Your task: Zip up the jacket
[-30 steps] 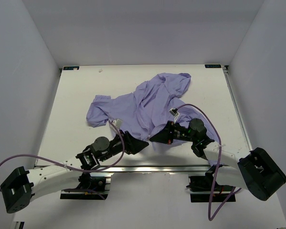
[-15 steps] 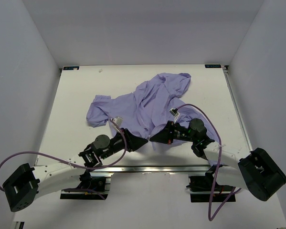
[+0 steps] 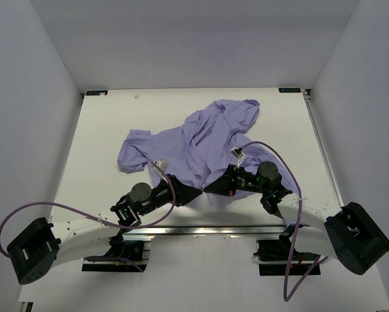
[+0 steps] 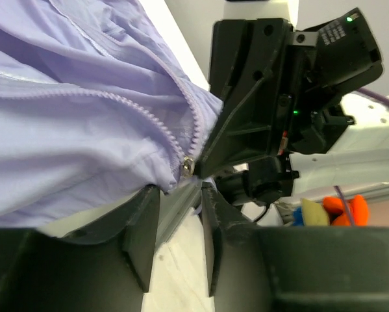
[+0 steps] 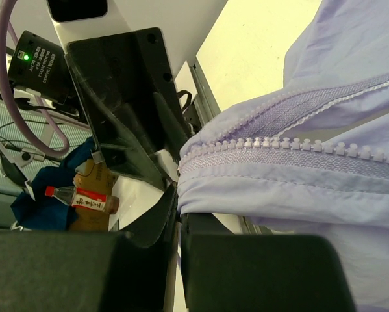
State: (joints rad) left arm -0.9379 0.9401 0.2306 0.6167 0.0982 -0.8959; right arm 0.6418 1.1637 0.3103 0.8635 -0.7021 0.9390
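Note:
The lavender jacket (image 3: 207, 140) lies crumpled on the white table (image 3: 97, 162), with its zipper end at the near hem. My right gripper (image 3: 208, 188) is shut on the hem next to the zipper teeth (image 5: 291, 144); its jaws (image 5: 180, 203) pinch the fabric (image 5: 298, 188). My left gripper (image 3: 196, 194) is tip to tip with it. In the left wrist view its jaws (image 4: 180, 198) stand apart just below the metal zipper slider (image 4: 188, 166) at the end of the zipper track on the jacket (image 4: 71, 136). One of its fingertips (image 4: 147, 198) touches the hem.
A metal rail (image 3: 200, 229) runs along the table's near edge behind both grippers. Grey walls enclose the table on three sides. Purple cables (image 3: 272, 153) loop over the arms. A small bottle (image 5: 80, 199) and clutter lie off the table.
My left gripper has barely moved, still at the jacket's hem and the right gripper's tip. The right gripper and the jacket have stayed put.

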